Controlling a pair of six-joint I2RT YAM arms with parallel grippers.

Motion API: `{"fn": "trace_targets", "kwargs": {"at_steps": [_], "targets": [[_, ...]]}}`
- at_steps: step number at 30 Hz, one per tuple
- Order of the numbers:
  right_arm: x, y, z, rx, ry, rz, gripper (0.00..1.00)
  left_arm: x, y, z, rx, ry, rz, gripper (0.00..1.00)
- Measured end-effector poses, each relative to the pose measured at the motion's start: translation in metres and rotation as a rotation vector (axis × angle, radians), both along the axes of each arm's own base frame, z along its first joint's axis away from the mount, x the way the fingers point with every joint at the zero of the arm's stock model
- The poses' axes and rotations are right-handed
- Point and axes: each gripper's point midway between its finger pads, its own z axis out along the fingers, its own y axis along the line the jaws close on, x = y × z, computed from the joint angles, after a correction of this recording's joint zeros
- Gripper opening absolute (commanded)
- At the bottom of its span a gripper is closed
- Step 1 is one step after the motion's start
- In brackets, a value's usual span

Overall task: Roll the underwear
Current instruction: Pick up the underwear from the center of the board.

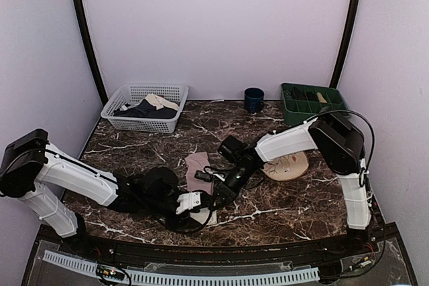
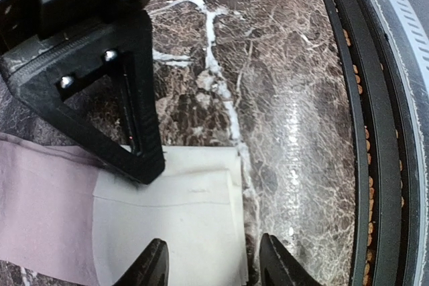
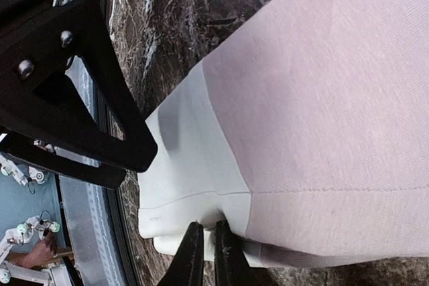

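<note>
Counter risk: the underwear (image 1: 196, 164) could be dragged flat along the smooth counter (image 1: 281, 216) instead of being rolled, if the band is pulled and not turned over.
Band risk: the cream band (image 2: 194, 232) could be rolled crooked, since only one corner seems to be held.
Pinch risk: the thin pinch could be lost, and the cloth would drop back flat.
Underwear place: it is laid as a long strip in the middle of the counter, band end nearest the arms.
Left end effector (image 2: 218, 267): its fingers are held apart over the band's end; nothing is gripped.
Right end effector (image 3: 208, 254): its fingers are pressed together on the band's corner; a thin bit of cloth seems to be caught.
</note>
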Motion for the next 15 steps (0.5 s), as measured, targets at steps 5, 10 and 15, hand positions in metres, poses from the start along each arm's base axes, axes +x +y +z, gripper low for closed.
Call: {"fn": "trace_targets", "kwargs": {"at_steps": [5, 10, 15], "targets": [[0.002, -0.002, -0.001, 0.007, -0.009, 0.003, 0.08, -0.011, 0.007, -0.009, 0.01, 0.013, -0.03, 0.47], [0.002, -0.002, -0.001, 0.013, -0.011, 0.003, 0.09, -0.015, 0.011, -0.015, 0.025, 0.023, -0.042, 0.39], [-0.001, -0.005, -0.001, 0.018, -0.015, -0.001, 0.08, -0.013, 0.006, -0.02, 0.028, 0.012, -0.055, 0.26]]}}
